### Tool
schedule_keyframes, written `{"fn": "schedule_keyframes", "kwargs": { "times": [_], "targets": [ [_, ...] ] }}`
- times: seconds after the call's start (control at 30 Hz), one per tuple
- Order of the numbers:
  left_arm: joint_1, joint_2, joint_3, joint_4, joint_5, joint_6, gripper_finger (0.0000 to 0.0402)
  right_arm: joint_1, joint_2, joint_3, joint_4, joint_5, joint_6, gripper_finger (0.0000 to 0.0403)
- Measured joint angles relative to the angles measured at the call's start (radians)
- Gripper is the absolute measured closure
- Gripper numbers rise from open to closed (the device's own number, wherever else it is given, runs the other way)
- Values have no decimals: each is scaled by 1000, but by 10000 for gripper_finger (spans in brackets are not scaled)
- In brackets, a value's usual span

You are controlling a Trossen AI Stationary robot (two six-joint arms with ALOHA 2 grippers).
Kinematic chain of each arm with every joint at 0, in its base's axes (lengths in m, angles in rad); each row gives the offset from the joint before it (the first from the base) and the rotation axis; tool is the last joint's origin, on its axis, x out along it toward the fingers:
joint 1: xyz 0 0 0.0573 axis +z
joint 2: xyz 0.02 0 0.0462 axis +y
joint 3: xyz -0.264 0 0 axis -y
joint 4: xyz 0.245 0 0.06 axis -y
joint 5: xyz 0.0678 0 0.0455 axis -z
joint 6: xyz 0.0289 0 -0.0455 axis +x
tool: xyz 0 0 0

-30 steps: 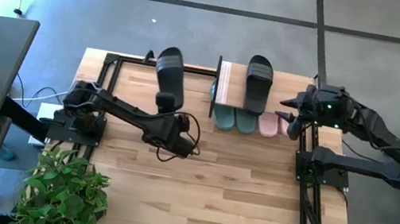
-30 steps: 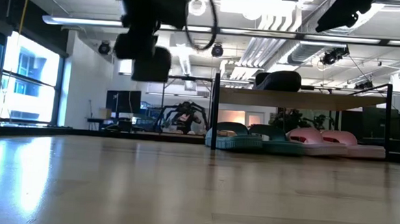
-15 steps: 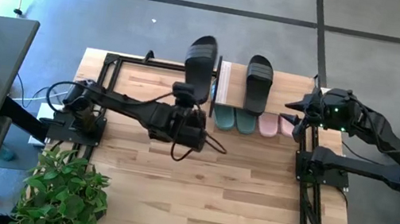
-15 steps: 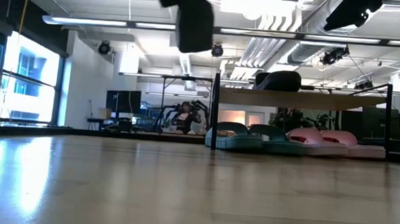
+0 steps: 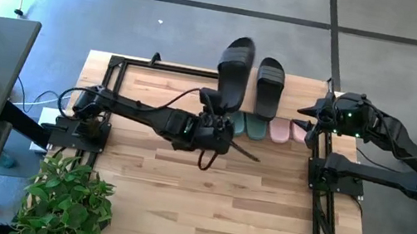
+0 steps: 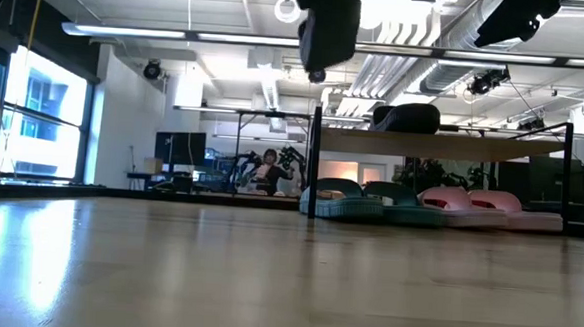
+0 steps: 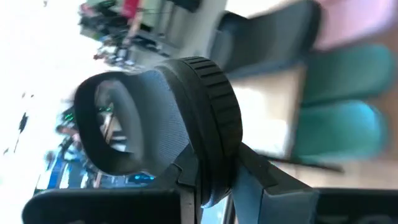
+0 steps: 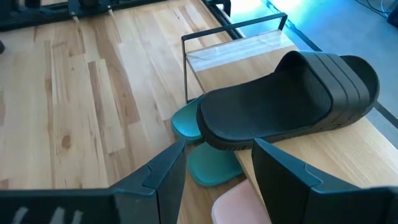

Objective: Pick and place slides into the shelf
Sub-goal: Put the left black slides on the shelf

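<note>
My left gripper (image 5: pixel 223 111) is shut on a black slide (image 5: pixel 235 72), held in the air over the left end of the shelf (image 5: pixel 291 97). In the low view this slide (image 6: pixel 329 25) hangs well above the shelf's plank (image 6: pixel 443 146). A second black slide (image 5: pixel 270 85) lies flat on the plank. Two teal slides (image 5: pixel 243 125) and two pink slides (image 5: pixel 286 131) rest on the table under it. My right gripper (image 8: pixel 214 168) hovers open at the shelf's right end, touching nothing. My left gripper pinches the black slide's sole near one end (image 7: pixel 214 177) between its two fingers (image 7: pixel 186 186), one on each flat face. The fingers reach toward the table's far edge, roughly along the slide's length. The slide is lifted clear, its strap (image 7: pixel 106 124) farther out from the fingers.
The shelf's thin black legs (image 6: pixel 314 160) stand at the table's far edge. Black frame rails (image 5: pixel 114 77) run along the left and right sides. A plant (image 5: pixel 65 199) sits at the near left corner. Bare wooden table (image 5: pixel 221 195) lies in front of the shelf.
My left gripper has risen and swung toward the table's right edge, carrying the black slide from left of the shelf to above its left end. The wrist has tipped up and the slide has stayed in the grip, clear of everything.
</note>
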Motion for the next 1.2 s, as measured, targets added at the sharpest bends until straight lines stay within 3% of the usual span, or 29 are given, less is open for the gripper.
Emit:
{"fn": "schedule_keyframes", "kwargs": {
  "times": [0.5, 1.2],
  "targets": [
    [79, 192, 1, 200, 13, 57, 363, 0, 0, 0, -1, 7, 4, 231],
    [145, 253, 1, 241, 109, 61, 363, 0, 1, 0, -2, 0, 1, 231]
  ]
}}
